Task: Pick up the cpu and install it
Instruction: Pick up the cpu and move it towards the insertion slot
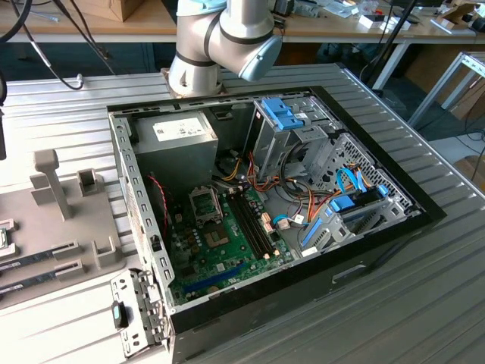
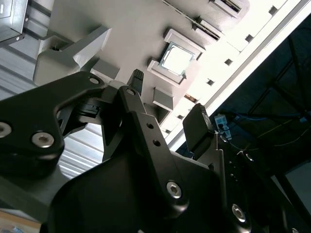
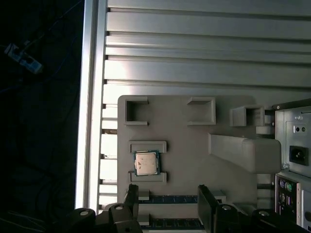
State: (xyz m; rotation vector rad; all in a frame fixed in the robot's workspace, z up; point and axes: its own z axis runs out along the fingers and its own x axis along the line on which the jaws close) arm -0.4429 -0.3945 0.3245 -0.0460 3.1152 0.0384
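The tool [image 3: 166, 194] hangs above the grey tray [image 3: 184, 150], jaws spread wide and empty, clear of the cpu [image 3: 146, 162].

The arm [image 1: 227, 34] is bent at its joint, the claw [image 3: 167, 190] spread wide, gripping nothing.

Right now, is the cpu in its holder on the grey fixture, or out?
In. The cpu lies flat between two brackets of the grey fixture; the open pincer holds nothing.
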